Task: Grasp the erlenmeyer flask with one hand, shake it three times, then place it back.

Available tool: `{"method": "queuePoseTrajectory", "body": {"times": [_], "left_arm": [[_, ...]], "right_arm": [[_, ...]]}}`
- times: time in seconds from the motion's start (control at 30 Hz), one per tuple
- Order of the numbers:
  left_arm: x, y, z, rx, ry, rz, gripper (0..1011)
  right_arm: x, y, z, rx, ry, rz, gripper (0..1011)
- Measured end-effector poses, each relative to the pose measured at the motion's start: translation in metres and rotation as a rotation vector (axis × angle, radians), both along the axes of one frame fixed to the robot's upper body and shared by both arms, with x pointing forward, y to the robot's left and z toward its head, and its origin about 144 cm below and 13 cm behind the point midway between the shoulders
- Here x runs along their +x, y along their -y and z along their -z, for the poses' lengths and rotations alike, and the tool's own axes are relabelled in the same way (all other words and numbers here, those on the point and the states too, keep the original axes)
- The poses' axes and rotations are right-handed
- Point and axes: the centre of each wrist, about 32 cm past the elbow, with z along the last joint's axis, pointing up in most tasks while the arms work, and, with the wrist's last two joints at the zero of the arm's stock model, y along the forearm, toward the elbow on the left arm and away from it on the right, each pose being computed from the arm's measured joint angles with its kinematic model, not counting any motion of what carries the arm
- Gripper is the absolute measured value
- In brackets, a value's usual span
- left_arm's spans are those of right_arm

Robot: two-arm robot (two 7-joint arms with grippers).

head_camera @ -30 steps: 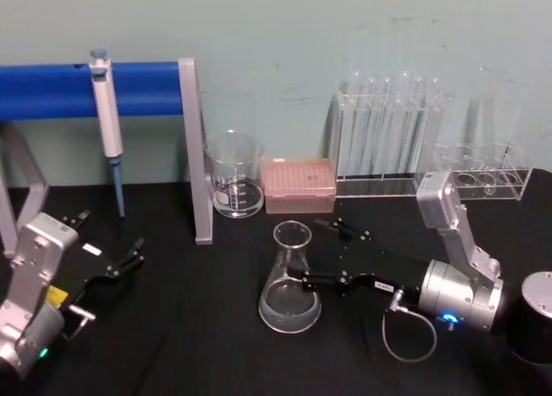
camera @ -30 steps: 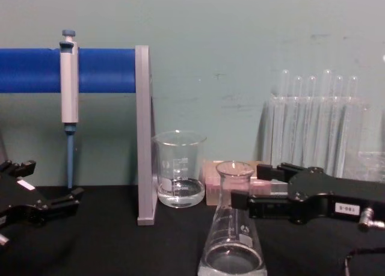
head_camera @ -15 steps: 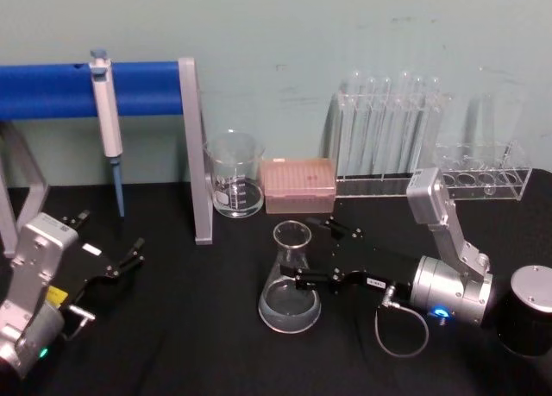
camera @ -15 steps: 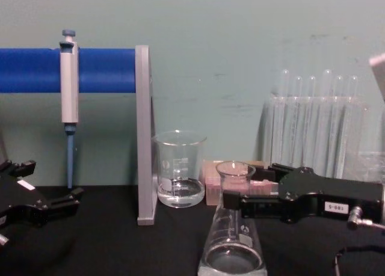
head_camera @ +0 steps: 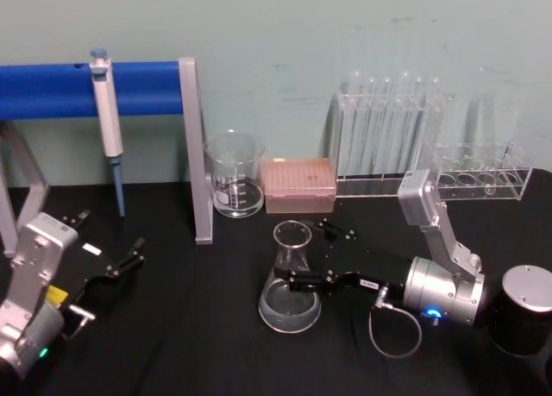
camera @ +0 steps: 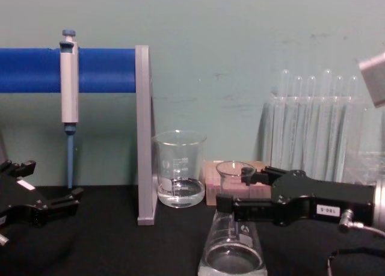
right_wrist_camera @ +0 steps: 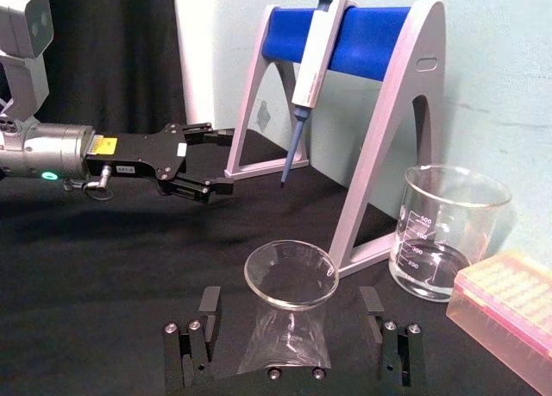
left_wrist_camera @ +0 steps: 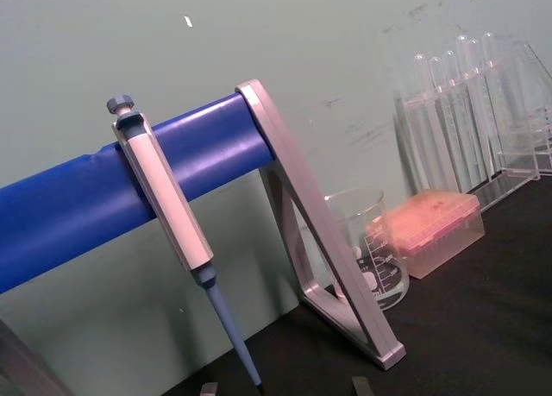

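Black tabletop (head_camera: pixel 216 336): right hand (head_camera: pixel 305 254), agape, straddles erlenmeyer flask (head_camera: pixel 290 303) (left hand (head_camera: pixel 112 230) parked).

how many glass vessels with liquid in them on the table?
2. The erlenmeyer flask, front centre, inside the open right gripper; the beaker behind it, beside the stand leg. Test tubes at back: contents unclear.

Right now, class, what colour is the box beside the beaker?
The box is pink, clearest in the head view.
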Motion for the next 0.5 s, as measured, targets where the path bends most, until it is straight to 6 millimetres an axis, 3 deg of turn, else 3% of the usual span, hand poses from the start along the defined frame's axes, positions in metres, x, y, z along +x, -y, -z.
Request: {"method": "queuePoseTrajectory", "body": {"times": [0.5], "left_arm": [[0.0000,0.0000,0.0000,0.000,0.000,0.000,1001]], "right_arm": [[0.0003,-0.0017,-0.0005,-0.003,0.012,0.009,1000]]}}
